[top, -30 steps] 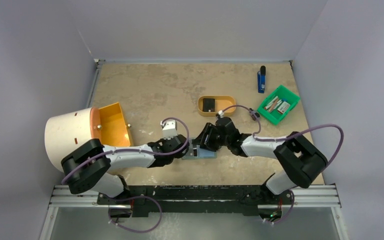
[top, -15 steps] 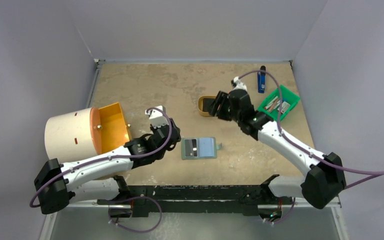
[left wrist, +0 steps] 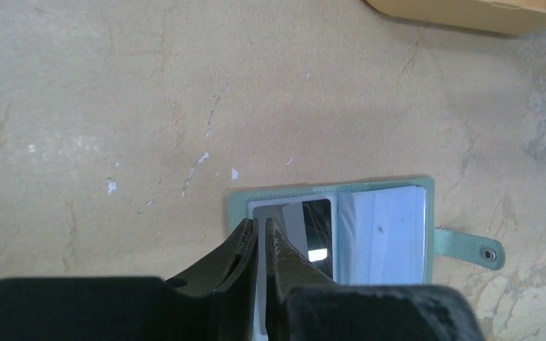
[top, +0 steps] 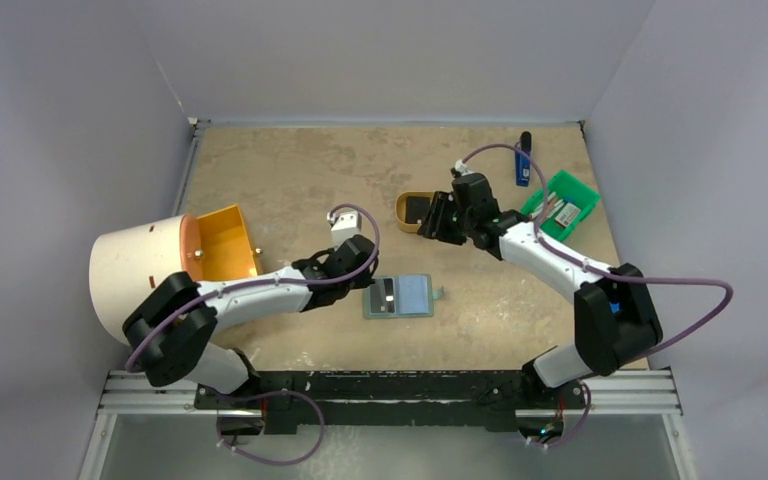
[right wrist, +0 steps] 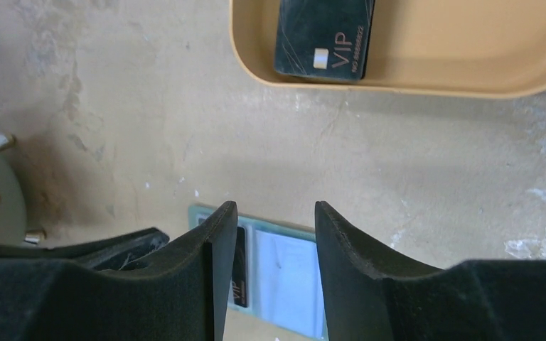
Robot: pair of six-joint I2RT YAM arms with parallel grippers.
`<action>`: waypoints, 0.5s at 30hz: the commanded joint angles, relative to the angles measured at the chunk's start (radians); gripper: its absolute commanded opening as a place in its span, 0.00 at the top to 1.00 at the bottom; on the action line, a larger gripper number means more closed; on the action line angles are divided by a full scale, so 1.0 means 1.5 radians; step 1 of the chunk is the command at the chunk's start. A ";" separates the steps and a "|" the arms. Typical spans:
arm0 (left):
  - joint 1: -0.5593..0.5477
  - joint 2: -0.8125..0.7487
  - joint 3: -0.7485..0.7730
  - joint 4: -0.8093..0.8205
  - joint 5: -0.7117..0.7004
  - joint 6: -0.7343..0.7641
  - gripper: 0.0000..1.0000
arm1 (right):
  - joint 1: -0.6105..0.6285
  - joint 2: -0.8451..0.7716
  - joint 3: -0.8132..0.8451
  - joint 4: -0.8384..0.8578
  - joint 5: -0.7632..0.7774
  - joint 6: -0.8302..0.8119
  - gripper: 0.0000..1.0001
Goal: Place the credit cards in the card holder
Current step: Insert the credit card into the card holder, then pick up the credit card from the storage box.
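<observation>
Nearest, the sage-green card holder [top: 400, 296] lies open and flat on the mottled beige desk [top: 290, 180]. Its snap tab [left wrist: 473, 247] points right, a black card [left wrist: 316, 227] sits in the left pocket, and clear plastic sleeves [left wrist: 384, 234] lie beside it. The left end effector [left wrist: 259, 226] is at the holder's left edge, fingers nearly together; whether they pinch anything I cannot tell. To the left is a white drum [top: 135, 265] with an orange bin [top: 225, 245]. Farther off, the right end effector [right wrist: 271, 210] hangs half open and empty near the smooth tan oval tray [right wrist: 469, 42], which holds a black VIP card [right wrist: 323, 35]. Beyond are a green bin [top: 582, 192] and a blue lighter-shaped thing [top: 523, 160].
</observation>
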State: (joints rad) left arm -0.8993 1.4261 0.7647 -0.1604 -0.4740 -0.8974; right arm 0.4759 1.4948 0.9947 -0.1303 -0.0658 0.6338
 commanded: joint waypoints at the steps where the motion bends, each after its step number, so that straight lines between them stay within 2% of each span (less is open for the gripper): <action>1: 0.017 0.038 0.016 0.090 0.091 -0.007 0.94 | -0.001 -0.041 -0.015 0.009 -0.016 -0.014 0.53; 6: 0.016 0.066 0.032 0.090 0.102 -0.010 1.00 | -0.038 -0.027 -0.003 0.033 -0.010 0.007 0.49; 15: 0.017 -0.057 -0.025 0.047 0.030 0.004 0.97 | -0.103 0.160 0.120 0.076 -0.048 0.030 0.42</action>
State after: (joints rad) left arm -0.8772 1.4445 0.7517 -0.0902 -0.3717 -0.9005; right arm 0.3470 1.6600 1.0985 -0.0788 -0.0975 0.6640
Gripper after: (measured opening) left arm 0.020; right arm 0.568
